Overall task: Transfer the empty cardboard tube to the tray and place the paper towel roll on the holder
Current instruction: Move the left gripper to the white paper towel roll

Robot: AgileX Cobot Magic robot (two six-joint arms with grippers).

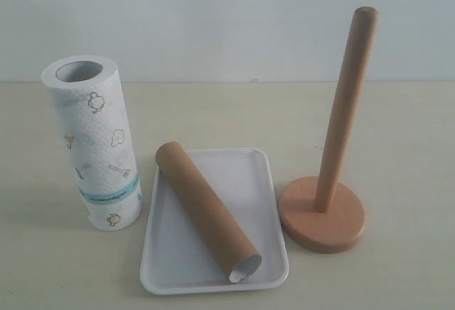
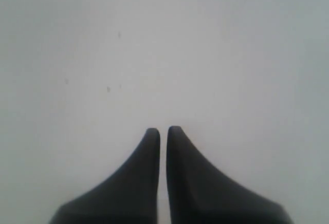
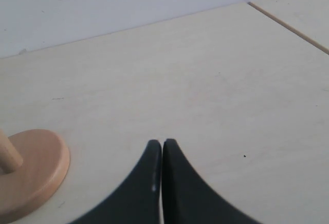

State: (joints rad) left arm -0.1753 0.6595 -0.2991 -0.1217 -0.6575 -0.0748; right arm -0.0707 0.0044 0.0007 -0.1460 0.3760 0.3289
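Observation:
The brown cardboard tube (image 1: 206,210) lies diagonally in the white tray (image 1: 167,253) at the table's middle front. The paper towel roll (image 1: 96,146) stands upright on the table left of the tray. Right of the tray stands the wooden holder (image 1: 323,214), its pole (image 1: 345,104) bare. Neither gripper shows in the exterior view. My left gripper (image 2: 163,130) is shut with nothing in it, facing a blank pale surface. My right gripper (image 3: 162,142) is shut and holds nothing, above the table beside the holder's base (image 3: 33,170).
A pale wall rises behind the table. A seam or table edge (image 3: 288,26) runs across the far corner in the right wrist view.

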